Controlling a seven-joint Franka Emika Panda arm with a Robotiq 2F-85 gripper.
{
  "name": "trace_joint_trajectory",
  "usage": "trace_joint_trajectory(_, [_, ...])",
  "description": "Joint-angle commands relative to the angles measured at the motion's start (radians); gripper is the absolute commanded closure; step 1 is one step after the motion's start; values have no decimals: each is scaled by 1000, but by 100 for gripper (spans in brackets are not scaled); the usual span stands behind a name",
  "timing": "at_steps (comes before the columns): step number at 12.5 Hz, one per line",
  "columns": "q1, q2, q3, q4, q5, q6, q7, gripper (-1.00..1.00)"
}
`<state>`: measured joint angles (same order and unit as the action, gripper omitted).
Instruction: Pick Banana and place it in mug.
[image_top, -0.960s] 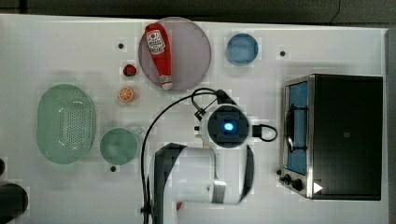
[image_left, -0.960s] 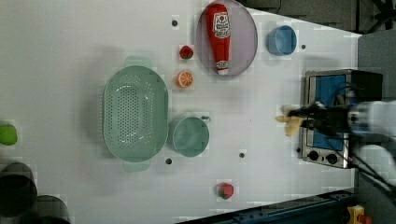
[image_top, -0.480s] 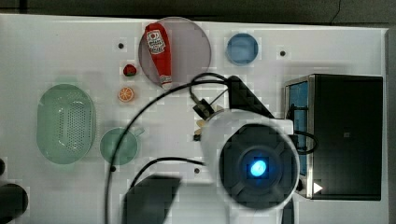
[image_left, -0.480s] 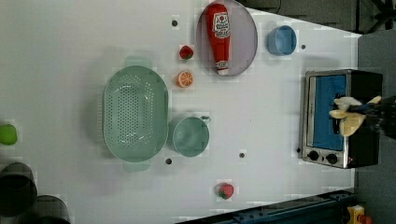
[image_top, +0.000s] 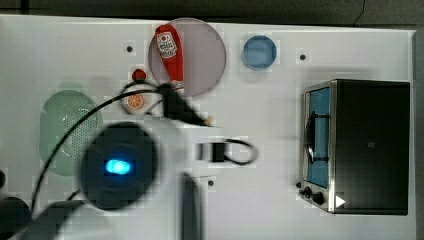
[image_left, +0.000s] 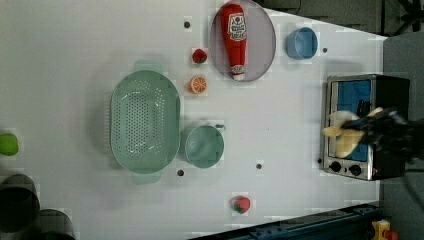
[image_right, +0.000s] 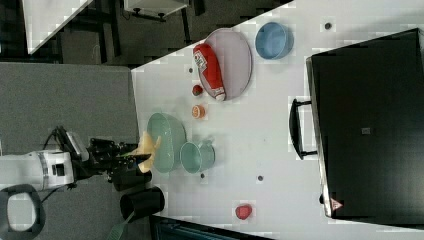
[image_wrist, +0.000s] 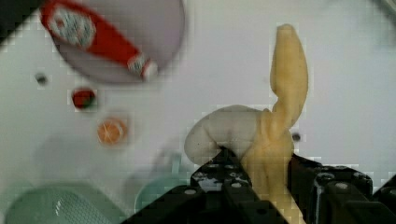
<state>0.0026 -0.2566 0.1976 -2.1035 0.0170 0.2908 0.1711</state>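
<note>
Black fingers (image_wrist: 254, 182) clenched on one pale-yellow peeled toy banana (image_wrist: 280, 126), long axis running straight out from the fingers, tip pointing away, held above the white surface (image_left: 75, 50). Beyond, one round teal-green mug (image_left: 204, 146) beside one oval perforated green basket (image_left: 145, 121).

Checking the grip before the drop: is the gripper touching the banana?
Touching. The wrist view shows the gripper with its fingers closed against the banana.
</note>
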Motion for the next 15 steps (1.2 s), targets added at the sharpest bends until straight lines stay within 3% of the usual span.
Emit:
trace_joint_trajectory(1, [51,19,118,-29,66,-14,183,32])
trace_joint_trajectory(4, [51,62,199,-59,115,46,325,32])
trace_joint_trajectory(7, [52,129,253,-142,115,230,430,32])
trace_joint_trajectory(10, [51,222,265,-215,111,409,485,32])
trace_joint_trajectory(15, [51,402,247,-233,44,596,490,24])
